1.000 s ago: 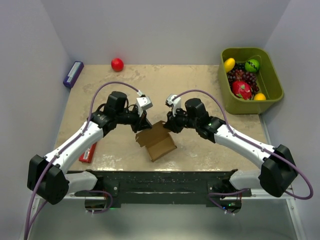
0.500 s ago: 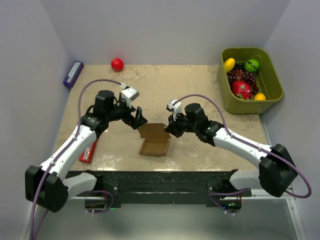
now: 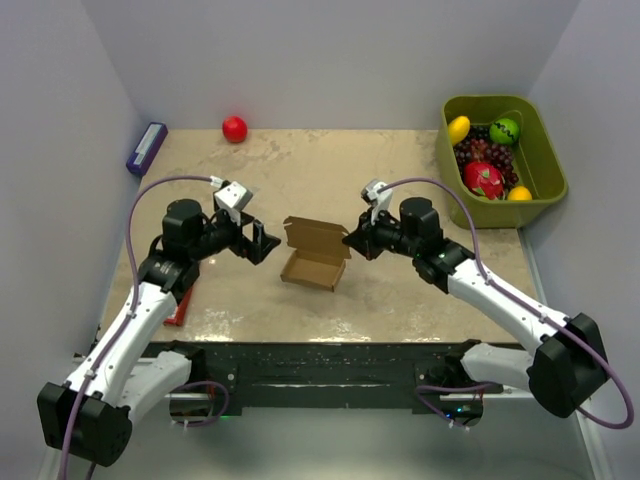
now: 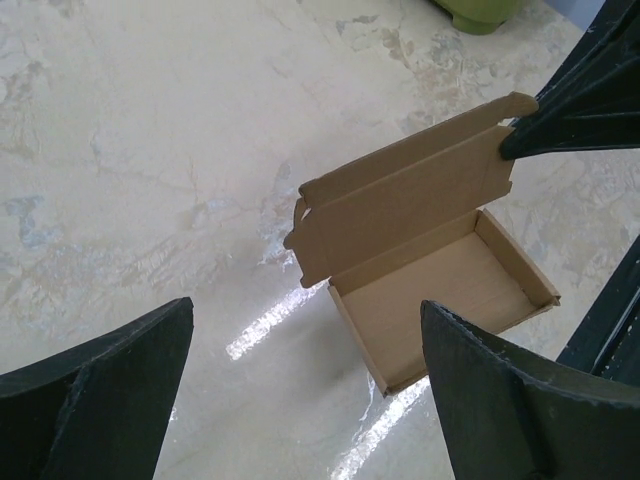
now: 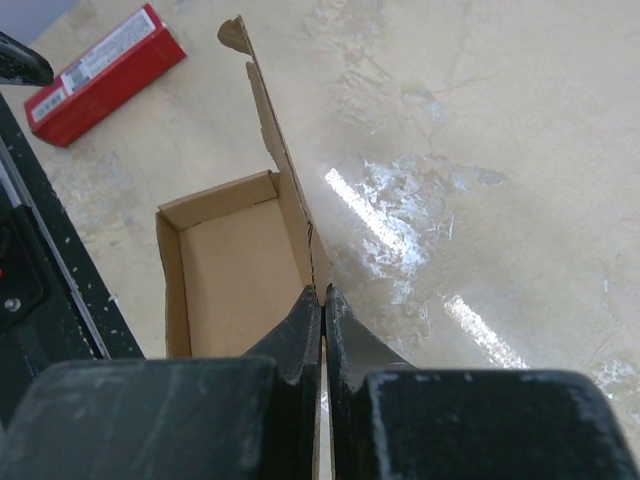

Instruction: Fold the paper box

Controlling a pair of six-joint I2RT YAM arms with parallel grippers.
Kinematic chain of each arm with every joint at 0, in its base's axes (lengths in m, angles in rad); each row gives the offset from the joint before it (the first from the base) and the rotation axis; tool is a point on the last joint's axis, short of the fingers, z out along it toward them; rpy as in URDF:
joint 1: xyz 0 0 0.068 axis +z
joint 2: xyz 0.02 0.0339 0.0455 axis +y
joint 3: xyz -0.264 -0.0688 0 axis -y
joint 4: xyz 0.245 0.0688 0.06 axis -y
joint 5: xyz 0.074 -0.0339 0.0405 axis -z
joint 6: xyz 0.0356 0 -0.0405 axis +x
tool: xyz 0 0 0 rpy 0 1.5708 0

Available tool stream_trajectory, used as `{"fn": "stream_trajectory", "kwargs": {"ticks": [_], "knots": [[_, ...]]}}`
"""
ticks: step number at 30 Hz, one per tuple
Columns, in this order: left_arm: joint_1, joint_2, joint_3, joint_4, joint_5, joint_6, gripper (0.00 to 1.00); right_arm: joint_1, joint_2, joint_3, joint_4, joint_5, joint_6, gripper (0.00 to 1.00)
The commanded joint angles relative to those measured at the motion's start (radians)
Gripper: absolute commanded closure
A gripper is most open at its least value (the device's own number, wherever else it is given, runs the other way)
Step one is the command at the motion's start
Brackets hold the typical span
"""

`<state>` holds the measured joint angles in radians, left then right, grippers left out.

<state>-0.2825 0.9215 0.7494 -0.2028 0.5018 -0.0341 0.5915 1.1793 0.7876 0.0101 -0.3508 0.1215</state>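
Counter point(image 3: 400, 165) of beige marbled stone is occupied mid-surface by the small brown cardboard paper box point(image 3: 312, 268), lid raised. Its lid corner is pinched by the right arm's black fingers point(image 5: 305, 335); the left arm's black fingers point(image 4: 100, 400) are spread nearby, empty.

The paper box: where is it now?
In the top view, the paper box sits centrally, between the left gripper and the right gripper, which pinches its lid.
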Motion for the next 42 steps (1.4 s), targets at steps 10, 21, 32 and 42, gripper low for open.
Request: {"fn": "stream_trajectory", "kwargs": {"ticks": [10,21,32,42], "knots": [[0.008,-0.016,0.004,0.052,0.04,-0.012,0.0,-0.061,-0.081,0.108,-0.002,-0.218,0.073,1.0],[0.008,0.043,0.019,0.072,0.067,-0.02,0.13,-0.062,-0.063,0.127,-0.041,-0.275,0.037,1.0],[0.008,0.071,0.018,0.097,0.109,-0.029,0.39,-0.062,-0.04,0.136,-0.055,-0.301,0.015,1.0],[0.006,0.085,0.005,0.121,0.176,-0.039,0.62,-0.062,-0.027,0.137,-0.061,-0.292,0.006,1.0]]}}
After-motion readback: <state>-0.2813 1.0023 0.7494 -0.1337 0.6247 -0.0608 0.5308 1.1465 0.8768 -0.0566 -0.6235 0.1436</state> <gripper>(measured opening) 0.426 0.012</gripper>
